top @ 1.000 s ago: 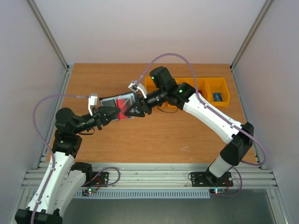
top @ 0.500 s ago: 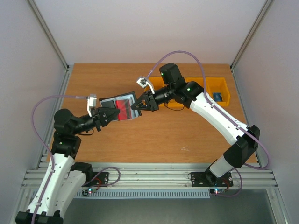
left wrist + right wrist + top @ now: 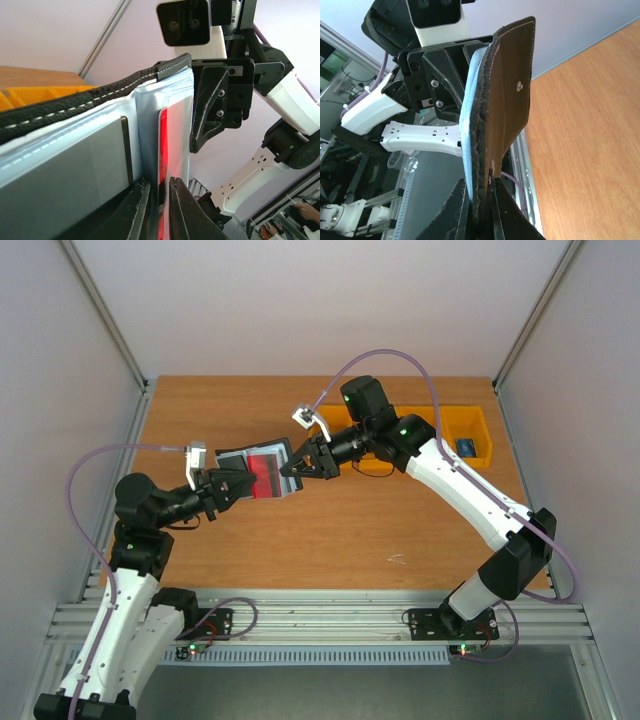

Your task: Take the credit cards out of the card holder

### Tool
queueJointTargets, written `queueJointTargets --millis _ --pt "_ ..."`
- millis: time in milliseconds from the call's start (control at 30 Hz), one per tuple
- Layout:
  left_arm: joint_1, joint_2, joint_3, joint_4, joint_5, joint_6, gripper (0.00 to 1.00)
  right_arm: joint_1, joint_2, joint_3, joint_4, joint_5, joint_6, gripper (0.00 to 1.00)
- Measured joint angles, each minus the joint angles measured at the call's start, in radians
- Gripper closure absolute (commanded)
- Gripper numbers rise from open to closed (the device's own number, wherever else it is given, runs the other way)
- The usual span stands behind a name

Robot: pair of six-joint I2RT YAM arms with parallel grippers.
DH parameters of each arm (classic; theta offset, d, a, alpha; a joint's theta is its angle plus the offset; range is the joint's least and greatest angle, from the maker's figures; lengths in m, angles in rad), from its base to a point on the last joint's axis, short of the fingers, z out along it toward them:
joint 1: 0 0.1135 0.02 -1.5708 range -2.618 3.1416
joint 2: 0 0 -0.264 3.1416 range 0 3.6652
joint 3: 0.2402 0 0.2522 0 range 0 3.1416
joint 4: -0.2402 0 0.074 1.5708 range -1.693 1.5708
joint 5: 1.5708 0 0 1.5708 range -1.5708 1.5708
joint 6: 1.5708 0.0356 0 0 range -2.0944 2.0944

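Aloft, card holder point(image 3: 65, 170) with red card point(image 3: 163, 145)

No text, number, brand or sign can be read. The thin red plastic card point(image 3: 164, 145) in the black bifold wallet with grey-blue inner faces point(image 3: 75, 165) shows a red face with a dark stripe.

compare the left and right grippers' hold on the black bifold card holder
Left gripper is near the middle of the black bifold card holder, fingers astride the red plastic card; right gripper grips its right end, over the black stitched rim. Only the right is shut on it.
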Motion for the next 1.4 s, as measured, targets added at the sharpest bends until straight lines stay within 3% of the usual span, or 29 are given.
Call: queueJointTargets --millis 233,600,1067,1200,1400 --pt "0.008 0.000 0.000 0.005 0.011 -0.005 1.00 -0.005 0.000 0.000 0.000 -0.012 0.000 0.99" --pt "0.009 0.000 0.013 -0.011 0.024 -0.002 1.00 -0.033 0.000 -0.017 0.002 -0.038 -0.001 0.99" --pt "0.015 -0.024 0.018 -0.246 -0.155 0.145 1.00 -0.115 0.002 -0.112 -0.022 0.005 0.010 0.99" --pt "0.018 -0.030 0.019 -0.321 -0.245 0.212 1.00 -0.117 0.062 -0.208 0.043 0.014 0.092 0.99" --pt "0.019 -0.032 0.019 -0.381 -0.297 0.274 1.00 -0.102 0.282 -0.348 0.227 0.042 0.269 0.99"
